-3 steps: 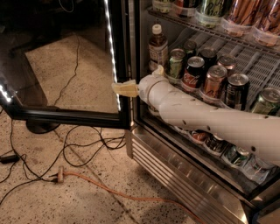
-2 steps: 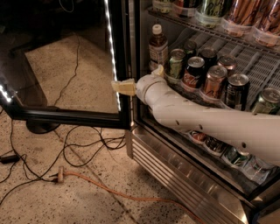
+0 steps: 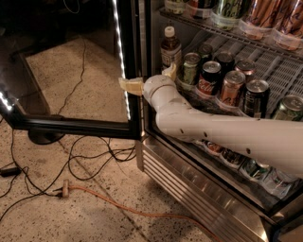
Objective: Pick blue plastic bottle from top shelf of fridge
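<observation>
The blue plastic bottle (image 3: pixel 169 47), with dark brown liquid, a white cap and a pale label, stands upright at the left end of a wire shelf in the fridge (image 3: pixel 189 186). My gripper (image 3: pixel 149 78) is at the end of the white arm, at the fridge's left opening, just below and in front of the bottle. Its cream fingers are spread: one fingertip (image 3: pixel 129 86) sticks out left past the door edge, the other (image 3: pixel 169 72) is near the bottle's base. The gripper is open and holds nothing.
Several cans (image 3: pixel 209 78) stand right of the bottle, more on the shelf above (image 3: pixel 227 12) and below (image 3: pixel 258 172). The open glass door (image 3: pixel 71 125) with its LED strip (image 3: pixel 120 47) hangs left. Cables and an orange cord (image 3: pixel 113 205) lie on the speckled floor.
The arm has moved slightly up and left, bringing the gripper closer to the bottle's base. The bottle and cans have not moved.
</observation>
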Tool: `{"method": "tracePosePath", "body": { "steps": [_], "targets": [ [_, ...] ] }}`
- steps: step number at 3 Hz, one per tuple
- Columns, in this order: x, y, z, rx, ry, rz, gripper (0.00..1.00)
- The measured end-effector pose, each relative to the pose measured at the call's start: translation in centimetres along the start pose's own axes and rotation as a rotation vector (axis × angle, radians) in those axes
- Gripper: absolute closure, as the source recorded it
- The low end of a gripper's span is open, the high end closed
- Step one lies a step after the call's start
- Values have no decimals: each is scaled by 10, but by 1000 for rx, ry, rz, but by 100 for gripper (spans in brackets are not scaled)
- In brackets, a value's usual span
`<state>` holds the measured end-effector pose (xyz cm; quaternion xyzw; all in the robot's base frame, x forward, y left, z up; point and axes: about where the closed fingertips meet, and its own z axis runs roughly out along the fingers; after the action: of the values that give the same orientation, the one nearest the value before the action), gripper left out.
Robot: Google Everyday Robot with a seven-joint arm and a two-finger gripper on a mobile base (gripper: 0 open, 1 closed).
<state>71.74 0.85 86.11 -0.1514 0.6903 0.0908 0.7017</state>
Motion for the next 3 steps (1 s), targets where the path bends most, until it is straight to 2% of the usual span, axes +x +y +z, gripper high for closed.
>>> {"method": "tracePosePath", "body": {
  "steps": [2,3],
  "targets": [
    [2,0,5,20,-3,3,0],
    [10,-2,17,86,-10,-20,0]
  ]
}}
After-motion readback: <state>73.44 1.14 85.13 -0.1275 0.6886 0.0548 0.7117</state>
